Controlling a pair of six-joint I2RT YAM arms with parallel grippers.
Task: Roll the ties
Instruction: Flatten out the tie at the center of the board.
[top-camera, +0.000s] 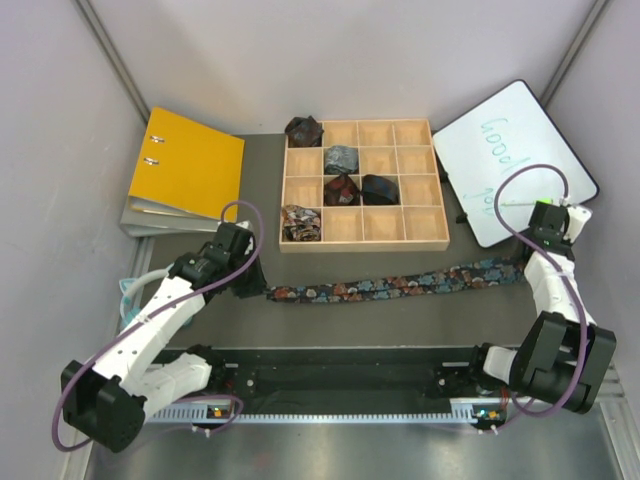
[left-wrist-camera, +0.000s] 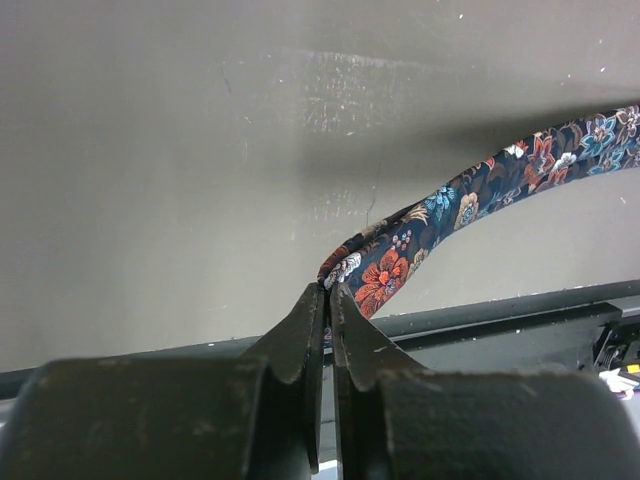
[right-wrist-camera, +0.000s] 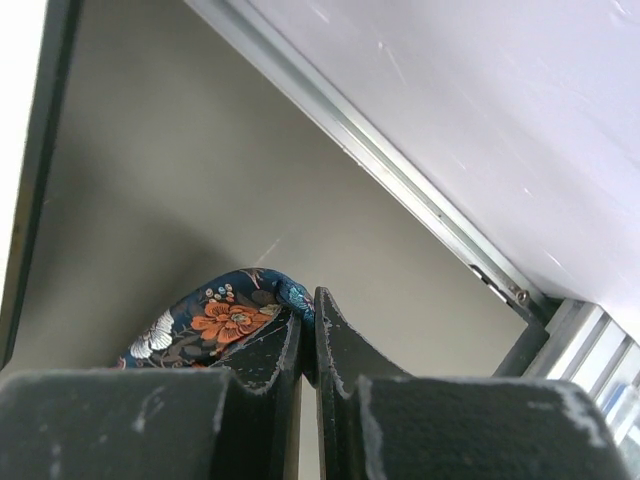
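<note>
Finds the navy floral tie (top-camera: 400, 283) unrolled above the dark table (top-camera: 400, 335), stretched from 9 o'clock to 3 o'clock, just at 6 o'clock of the wooden tray (top-camera: 355, 245). Lifts slightly toward 2 o'clock at the far end in the top view.

Has the left gripper (top-camera: 264, 290) at the tie's 9 o'clock end. From the left wrist, shows that gripper (left-wrist-camera: 327, 290) with jaws pressed almost together and the tie (left-wrist-camera: 480, 190) pinched at its tip, running away toward 2 o'clock above the table.

Has the right gripper (top-camera: 520, 262) at the 3 o'clock end. From the right wrist, shows it (right-wrist-camera: 308, 300) likewise narrowed to a slit, nipping a folded edge of the tie (right-wrist-camera: 225, 320), which bulges out at 9 o'clock of the fingers.

Holds five rolled bundles in the tray:
- dark maroon bundle (top-camera: 303, 130) in the 11 o'clock corner cell
- grey-blue bundle (top-camera: 341, 159)
- maroon bundle (top-camera: 341, 189) directly at its 6 o'clock
- black bundle (top-camera: 380, 187) at 3 o'clock of the maroon one
- brown-patterned bundle (top-camera: 301, 222) in the 7 o'clock corner cell

Places a yellow binder (top-camera: 190, 160) at 9 o'clock of the tray and a whiteboard (top-camera: 515, 150) at 3 o'clock.
</note>
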